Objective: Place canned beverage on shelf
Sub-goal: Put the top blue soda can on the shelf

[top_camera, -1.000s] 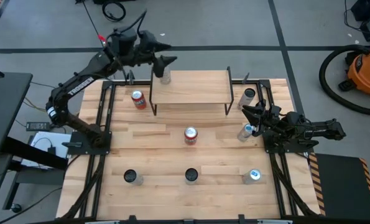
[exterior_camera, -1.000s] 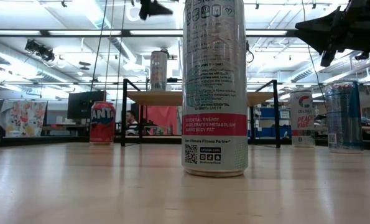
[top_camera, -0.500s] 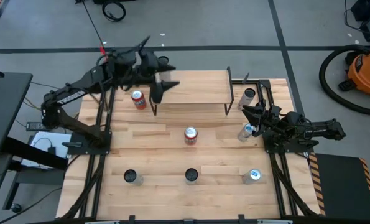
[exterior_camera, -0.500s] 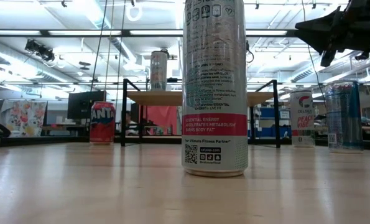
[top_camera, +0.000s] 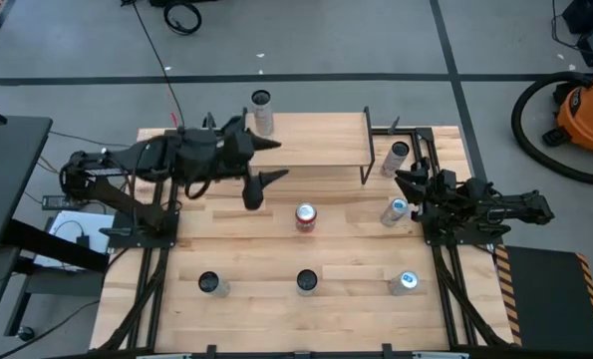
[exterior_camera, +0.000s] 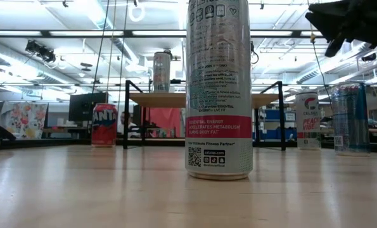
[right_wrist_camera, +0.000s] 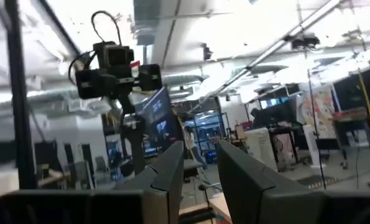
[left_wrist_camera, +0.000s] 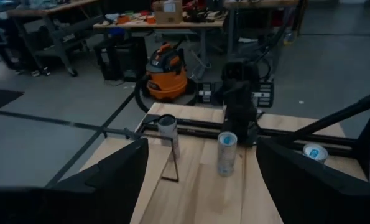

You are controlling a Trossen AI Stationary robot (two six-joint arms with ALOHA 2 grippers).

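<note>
The canned beverage (top_camera: 262, 111) stands upright on the shelf's (top_camera: 316, 145) left rear corner, while your left end effector (top_camera: 263, 166), fingers spread and empty, hangs just off the shelf's left front, and your right end effector (top_camera: 408, 182), fingers nearly together, waits past its right end.

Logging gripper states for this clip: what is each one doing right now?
Left gripper: open, empty, over the table in front of the shelf.
Right gripper: partly open, holding nothing, beside a can at the right edge.
</note>
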